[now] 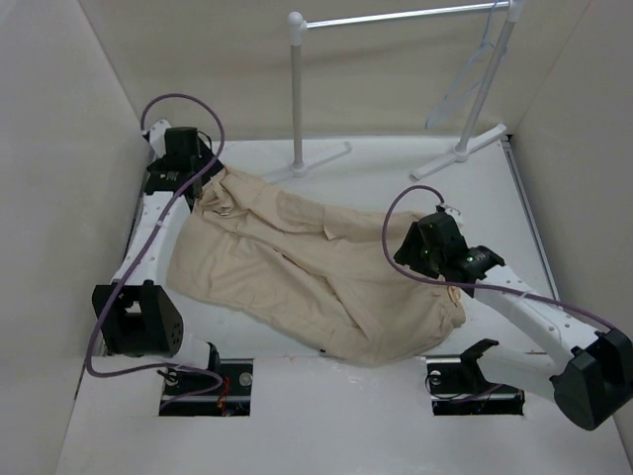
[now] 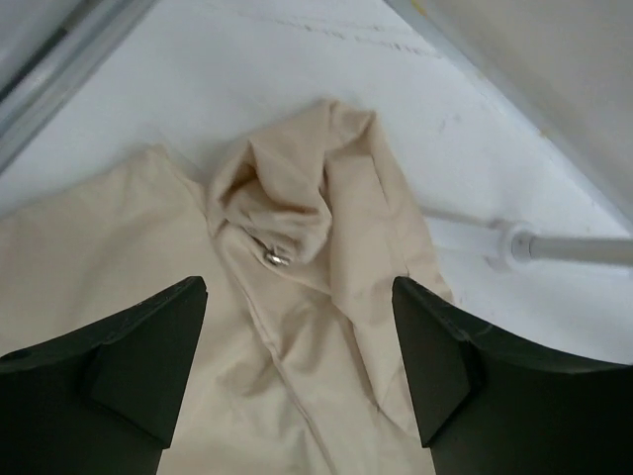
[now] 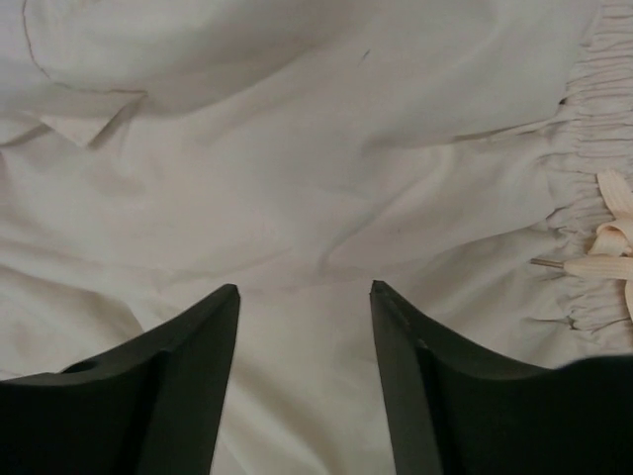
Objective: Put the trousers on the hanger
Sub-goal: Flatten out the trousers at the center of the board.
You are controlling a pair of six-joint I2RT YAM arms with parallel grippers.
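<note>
Barely begun, I judge: the wrinkled beige cloth trousers (image 1: 307, 267) lie slack beneath the open, empty jaws of the left gripper (image 2: 297, 287) and right gripper (image 3: 305, 289). The thin pale wire hanger (image 1: 467, 79) hangs well beyond both, untouched.

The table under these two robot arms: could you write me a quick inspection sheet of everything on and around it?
Surface: white table, its middle covered by cloth.
Job's things: beige trousers lie spread and wrinkled on the table; wire hanger hangs from the rack's rail at far right, apart from the trousers.
Clutter: nothing seen.
Grippers: left gripper, jaws open above a bunched trouser end; right gripper, jaws open above cloth near the elastic waistband; neither holds anything.
Cables: purple cables loop along both arms, the right one arching over the trousers.
Surroundings: white rack at the far edge; plain beige walls.
</note>
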